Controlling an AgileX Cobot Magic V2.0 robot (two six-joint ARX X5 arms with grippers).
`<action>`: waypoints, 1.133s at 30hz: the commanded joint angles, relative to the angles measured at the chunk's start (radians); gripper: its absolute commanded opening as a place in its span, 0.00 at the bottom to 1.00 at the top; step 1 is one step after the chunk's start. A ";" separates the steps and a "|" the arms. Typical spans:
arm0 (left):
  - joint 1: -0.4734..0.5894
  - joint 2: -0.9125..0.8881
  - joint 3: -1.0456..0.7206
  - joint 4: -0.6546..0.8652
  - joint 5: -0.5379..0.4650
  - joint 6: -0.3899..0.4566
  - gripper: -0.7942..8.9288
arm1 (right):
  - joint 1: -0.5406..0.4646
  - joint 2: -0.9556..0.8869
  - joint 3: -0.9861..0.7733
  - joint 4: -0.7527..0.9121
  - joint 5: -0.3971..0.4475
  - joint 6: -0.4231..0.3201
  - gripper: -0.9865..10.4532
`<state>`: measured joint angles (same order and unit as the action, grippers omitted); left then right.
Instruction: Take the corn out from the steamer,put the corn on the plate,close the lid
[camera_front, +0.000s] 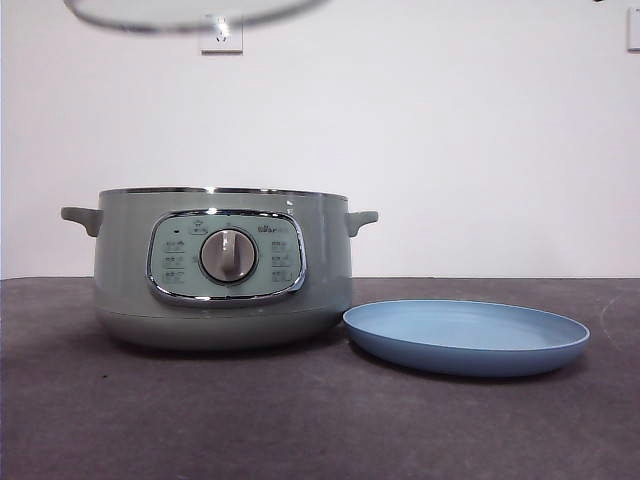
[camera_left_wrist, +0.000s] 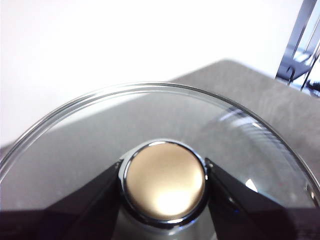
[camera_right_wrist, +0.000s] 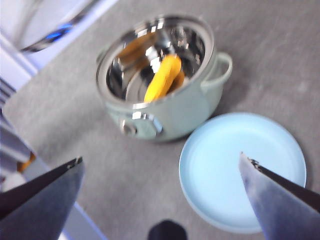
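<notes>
Left gripper (camera_left_wrist: 164, 175), fingers clamped on the lid (camera_left_wrist: 165, 130) knob, holds it aloft. Right gripper (camera_right_wrist: 160, 165), fingers wide apart, hovers nearer; the corn (camera_right_wrist: 163, 78) leans tilted inside the steamer (camera_right_wrist: 165, 75), beside the plate (camera_right_wrist: 242, 170).

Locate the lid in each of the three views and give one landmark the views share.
Front view: the lid hangs at the top edge, above the steamer; only its lower rim shows.
Left wrist view: fills the lower frame, its knob clamped by the left end effector.
Right wrist view: a chrome-rimmed edge at the top-left corner looks like it, blurred.
Shared landmark: the steamer, in the front and right wrist views.
</notes>
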<state>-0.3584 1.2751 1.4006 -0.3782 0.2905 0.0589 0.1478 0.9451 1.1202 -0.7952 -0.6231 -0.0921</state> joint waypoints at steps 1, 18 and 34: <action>0.001 -0.078 0.018 -0.013 0.003 -0.001 0.07 | 0.020 0.021 0.002 0.079 0.002 0.068 0.56; 0.000 -0.361 0.018 -0.276 -0.002 -0.002 0.07 | 0.359 0.414 0.142 0.423 0.230 0.215 0.56; 0.000 -0.456 0.018 -0.362 -0.003 -0.006 0.07 | 0.537 1.049 0.659 0.409 0.447 0.172 0.56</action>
<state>-0.3576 0.8314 1.4029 -0.7826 0.2871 0.0593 0.6781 1.9606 1.7710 -0.3824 -0.1879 0.0963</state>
